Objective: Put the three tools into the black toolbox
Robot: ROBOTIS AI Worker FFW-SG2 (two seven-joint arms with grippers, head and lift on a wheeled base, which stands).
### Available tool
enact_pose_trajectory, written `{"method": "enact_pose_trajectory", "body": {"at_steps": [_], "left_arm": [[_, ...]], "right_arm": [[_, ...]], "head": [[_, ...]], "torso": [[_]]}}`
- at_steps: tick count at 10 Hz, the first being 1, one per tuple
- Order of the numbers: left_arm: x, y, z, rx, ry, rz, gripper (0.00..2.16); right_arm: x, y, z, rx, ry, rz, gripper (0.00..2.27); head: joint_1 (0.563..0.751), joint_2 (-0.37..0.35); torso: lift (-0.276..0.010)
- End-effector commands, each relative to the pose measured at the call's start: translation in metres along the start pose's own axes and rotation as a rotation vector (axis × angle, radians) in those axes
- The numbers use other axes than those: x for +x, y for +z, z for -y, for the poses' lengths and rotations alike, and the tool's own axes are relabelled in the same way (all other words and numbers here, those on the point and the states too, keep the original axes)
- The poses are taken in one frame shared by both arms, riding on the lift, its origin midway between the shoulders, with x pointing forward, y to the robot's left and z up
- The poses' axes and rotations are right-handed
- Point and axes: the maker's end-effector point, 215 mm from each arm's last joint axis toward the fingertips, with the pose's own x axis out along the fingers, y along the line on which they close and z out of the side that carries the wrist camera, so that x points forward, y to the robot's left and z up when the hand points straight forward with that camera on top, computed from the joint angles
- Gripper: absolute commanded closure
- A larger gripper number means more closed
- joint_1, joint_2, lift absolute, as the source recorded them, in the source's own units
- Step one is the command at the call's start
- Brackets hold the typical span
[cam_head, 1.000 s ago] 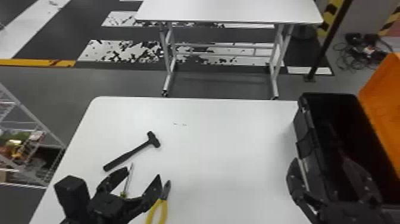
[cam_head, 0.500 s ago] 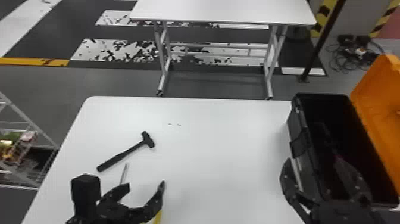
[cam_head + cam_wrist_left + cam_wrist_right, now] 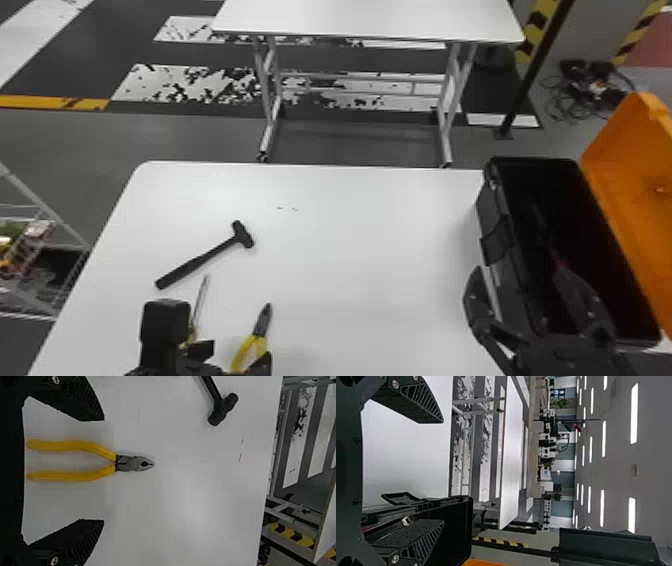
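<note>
Left gripper (image 3: pixel 104 470): fingers spread wide around the pliers (image 3: pixel 135 464), nothing held. Likely step: pliers pickup. Best to keep both handles centred, go low without scraping the table (image 3: pixel 350 250), close evenly near the pivot, avoid nudging the screwdriver (image 3: pixel 200 300). Right gripper (image 3: pixel 520 270) sits at the toolbox (image 3: pixel 520 295), fingers wide apart, one above the open box. Pliers: smooth yellow curved handles, grey metal tapered nose. Hammer (image 3: pixel 200 260): matte black, blunt head. Screwdriver: slim shaft. Orange lid (image 3: pixel 630 200) raised; table white, smooth. All three tools on table.
</note>
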Motion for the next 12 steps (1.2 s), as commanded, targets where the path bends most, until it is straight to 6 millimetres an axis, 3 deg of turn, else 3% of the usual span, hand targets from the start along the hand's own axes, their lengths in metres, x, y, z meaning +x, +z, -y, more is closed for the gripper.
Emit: {"method": "enact_pose_trajectory", "body": {"at_steps": [1,6,12], "left_arm": [[-0.002,-0.011,0.001,0.019,0.022,-0.055,0.08],[-0.002,-0.049,-0.008,0.032,0.087,-0.222,0.08],[0.005,-0.045,-0.014,0.030,0.099,-0.223,0.08]], "right_arm": [[0.000,-0.001,0.000,0.000,0.000,-0.002,0.11],[0.000,-0.001,-0.001,-0.006,0.008,-0.001,0.11],[0.002,-0.004,-0.001,-0.010,0.015,-0.005,0.11]], "head": [[0.695,0.015],[0.695,0.041],[0.695,0.053]], "torso": [[-0.051],[-0.051],[-0.051]]}}
